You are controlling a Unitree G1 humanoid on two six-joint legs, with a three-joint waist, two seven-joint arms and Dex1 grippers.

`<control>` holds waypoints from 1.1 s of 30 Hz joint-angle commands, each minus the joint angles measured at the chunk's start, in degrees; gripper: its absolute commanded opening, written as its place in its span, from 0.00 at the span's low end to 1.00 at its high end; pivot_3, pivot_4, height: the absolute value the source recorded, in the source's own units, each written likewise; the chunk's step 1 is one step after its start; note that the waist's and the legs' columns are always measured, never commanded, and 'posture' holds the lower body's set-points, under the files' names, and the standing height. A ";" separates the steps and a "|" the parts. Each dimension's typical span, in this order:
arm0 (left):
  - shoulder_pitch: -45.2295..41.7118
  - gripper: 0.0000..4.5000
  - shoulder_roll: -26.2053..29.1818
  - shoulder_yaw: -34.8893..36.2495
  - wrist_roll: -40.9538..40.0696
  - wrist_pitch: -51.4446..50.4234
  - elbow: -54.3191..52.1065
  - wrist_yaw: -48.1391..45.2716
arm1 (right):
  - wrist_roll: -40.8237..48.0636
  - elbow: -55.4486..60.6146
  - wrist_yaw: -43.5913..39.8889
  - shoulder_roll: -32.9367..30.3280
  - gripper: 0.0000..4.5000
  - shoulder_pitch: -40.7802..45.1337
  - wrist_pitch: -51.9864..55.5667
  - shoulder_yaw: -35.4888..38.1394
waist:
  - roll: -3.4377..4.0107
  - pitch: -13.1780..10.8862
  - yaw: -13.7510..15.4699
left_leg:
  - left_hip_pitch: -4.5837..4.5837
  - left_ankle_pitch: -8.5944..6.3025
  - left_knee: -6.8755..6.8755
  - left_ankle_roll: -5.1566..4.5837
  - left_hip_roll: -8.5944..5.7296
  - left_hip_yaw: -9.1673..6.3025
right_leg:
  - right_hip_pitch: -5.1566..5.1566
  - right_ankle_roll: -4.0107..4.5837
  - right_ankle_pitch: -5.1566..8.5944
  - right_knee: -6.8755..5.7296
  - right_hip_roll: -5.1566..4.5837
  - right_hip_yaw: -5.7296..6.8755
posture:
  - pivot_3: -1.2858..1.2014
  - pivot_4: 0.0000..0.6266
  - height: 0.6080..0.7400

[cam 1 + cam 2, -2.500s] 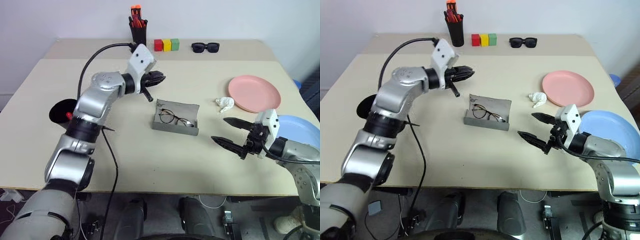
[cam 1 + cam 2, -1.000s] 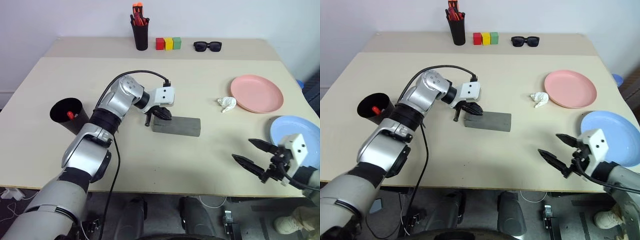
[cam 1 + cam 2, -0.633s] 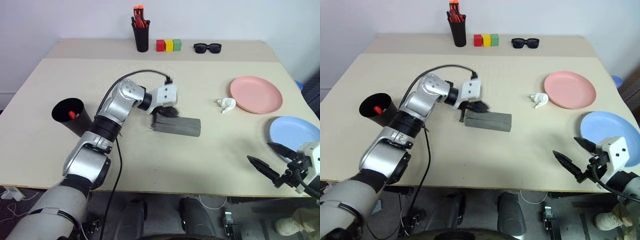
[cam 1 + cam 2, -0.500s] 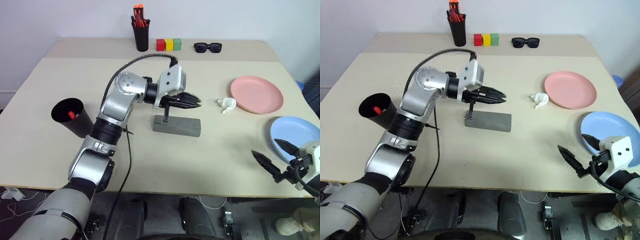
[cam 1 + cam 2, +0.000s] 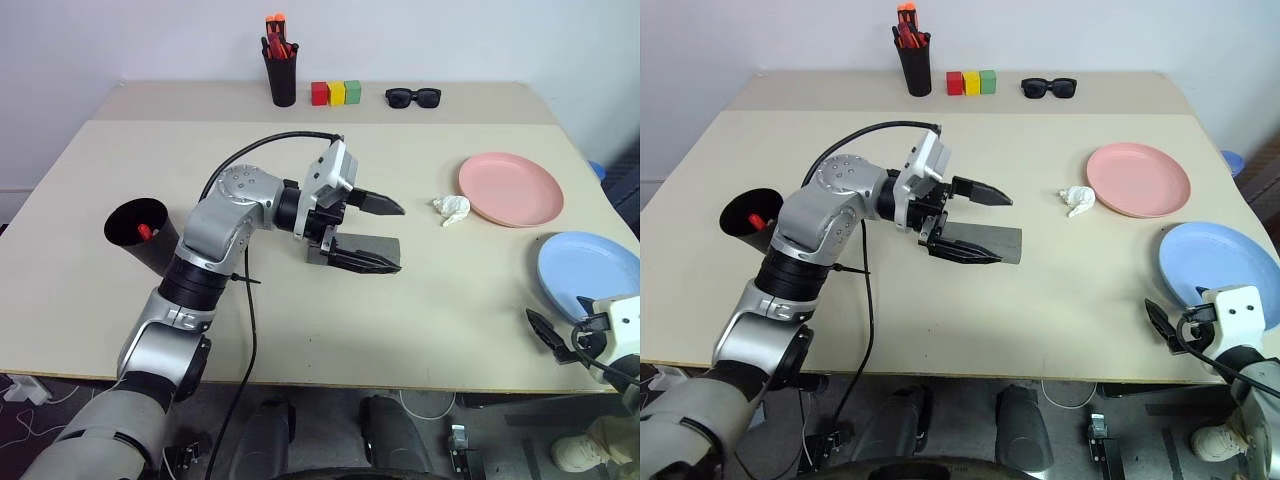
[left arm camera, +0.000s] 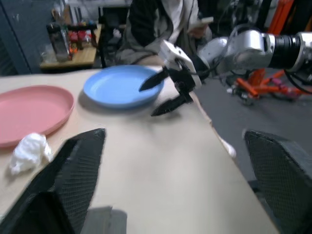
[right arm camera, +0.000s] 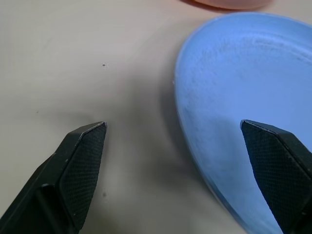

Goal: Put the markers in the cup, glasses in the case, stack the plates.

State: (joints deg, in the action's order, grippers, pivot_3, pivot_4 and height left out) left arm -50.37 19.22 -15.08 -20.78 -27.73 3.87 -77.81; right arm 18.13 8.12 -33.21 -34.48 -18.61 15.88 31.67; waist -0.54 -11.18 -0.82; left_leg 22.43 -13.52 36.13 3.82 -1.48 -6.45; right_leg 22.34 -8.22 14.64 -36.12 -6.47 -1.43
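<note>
Approaching the light blue plate [image 7: 253,97], the right gripper [image 7: 180,161] is holding its fingers wide; it should straddle the near rim squarely before clamping.

The left gripper [image 5: 368,233], fingers apart, is hovering above the closed grey case [image 5: 385,245].

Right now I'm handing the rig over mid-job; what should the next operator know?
Left gripper: open, empty, above the closed case.
Right gripper: open, empty, fingers straddling the near rim of the blue plate.
Cup stands at the table's left with a marker inside; I can't tell whether both are in.
Pink plate lies apart from the blue one.
Done: case lid shut.
Left: stack the plates.
</note>
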 commanded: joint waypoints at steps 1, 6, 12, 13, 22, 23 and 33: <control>0.98 1.00 1.53 -1.59 0.47 1.27 -2.02 -1.15 | -0.68 -1.65 0.41 0.61 1.00 0.97 -2.03 -0.66 | -0.01 0.00 -0.06 | 0.00 0.00 -0.01 0.00 0.00 0.00 | 0.02 0.00 0.00 0.00 0.00 0.00 | 0.52 0.24 1.00; 2.19 1.00 3.77 -3.03 0.12 0.89 -2.86 -2.76 | -0.94 -4.14 1.21 0.48 0.71 2.82 -2.13 -1.66 | 0.00 0.00 -0.09 | 0.00 0.00 0.02 0.00 0.00 0.00 | 0.00 0.10 0.05 0.00 0.00 0.00 | 0.52 0.24 1.00; 2.74 1.00 5.74 -4.22 0.40 1.11 -2.85 -4.19 | -1.37 -4.38 2.05 0.11 0.01 3.53 -1.75 -1.70 | -0.02 0.00 0.04 | 0.02 0.00 0.00 0.00 0.00 -0.01 | 0.00 0.09 0.05 0.01 0.00 0.00 | 0.52 0.24 1.00; 2.74 1.00 6.04 -4.45 0.61 1.40 -2.72 -4.35 | -1.63 -4.32 2.48 0.07 0.00 3.62 -1.81 -1.66 | -0.05 0.01 -0.05 | 0.02 0.00 0.01 0.00 0.00 -0.01 | -0.01 0.11 0.06 0.02 0.00 0.00 | 0.52 0.24 1.00; 7.27 1.00 5.16 -2.66 2.96 7.95 -2.81 0.90 | -3.72 0.80 5.52 -0.95 0.00 9.11 -5.03 -2.83 | 0.00 0.02 -0.34 | 0.00 0.00 -0.02 0.00 0.00 0.00 | 0.01 0.12 0.06 0.01 0.00 -0.02 | 0.52 0.24 1.00; 8.25 1.00 4.71 -1.93 2.80 8.92 -3.14 2.09 | -3.76 1.29 5.55 -1.25 0.00 10.26 -4.98 -3.21 | 0.01 0.02 -0.39 | 0.00 0.00 -0.02 0.00 0.01 0.00 | 0.04 0.11 0.05 0.00 0.00 -0.02 | 0.52 0.24 1.00; 16.70 1.00 8.63 0.71 -0.17 5.55 -9.64 5.05 | -6.51 -6.17 1.29 -5.40 0.00 26.77 -6.48 -12.28 | 0.00 -0.02 0.25 | 0.05 0.00 -0.03 0.00 0.01 -0.01 | 0.06 -0.01 -0.02 0.02 0.01 -0.01 | 0.52 0.24 1.00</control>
State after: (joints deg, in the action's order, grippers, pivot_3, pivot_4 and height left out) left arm -33.65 27.44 -14.81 -19.47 -20.51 -2.96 -72.49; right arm 12.14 3.27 -31.19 -38.72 6.85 11.06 19.28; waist -0.53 -11.20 -0.57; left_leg 22.49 -13.52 36.12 3.82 -1.47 -6.46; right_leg 22.39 -8.23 14.62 -36.10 -6.46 -1.44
